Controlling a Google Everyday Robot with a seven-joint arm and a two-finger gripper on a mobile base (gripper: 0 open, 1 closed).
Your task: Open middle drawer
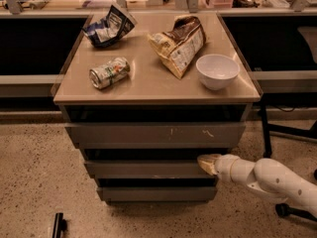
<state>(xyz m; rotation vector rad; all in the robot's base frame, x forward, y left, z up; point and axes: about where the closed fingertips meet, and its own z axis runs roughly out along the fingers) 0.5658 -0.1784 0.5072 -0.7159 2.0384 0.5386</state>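
Note:
The grey cabinet has three drawer fronts. The middle drawer (pixel 148 168) is a plain grey front below the taller scratched top drawer (pixel 156 134) and above the short bottom drawer (pixel 156 193). It looks closed or nearly so, with a dark gap above it. My gripper (pixel 207 163) on the white arm (pixel 270 180) comes in from the lower right. Its tan tip sits at the right end of the middle drawer's top edge, at the gap.
On the cabinet top (pixel 148 83) lie a can (pixel 109 73), a blue crumpled bag (pixel 108 26), a brown chip bag (pixel 179 43) and a white bowl (pixel 217 71). Dark shelving flanks the cabinet. A chair base (pixel 285 209) stands at the right. A dark object (pixel 58 224) lies on the floor.

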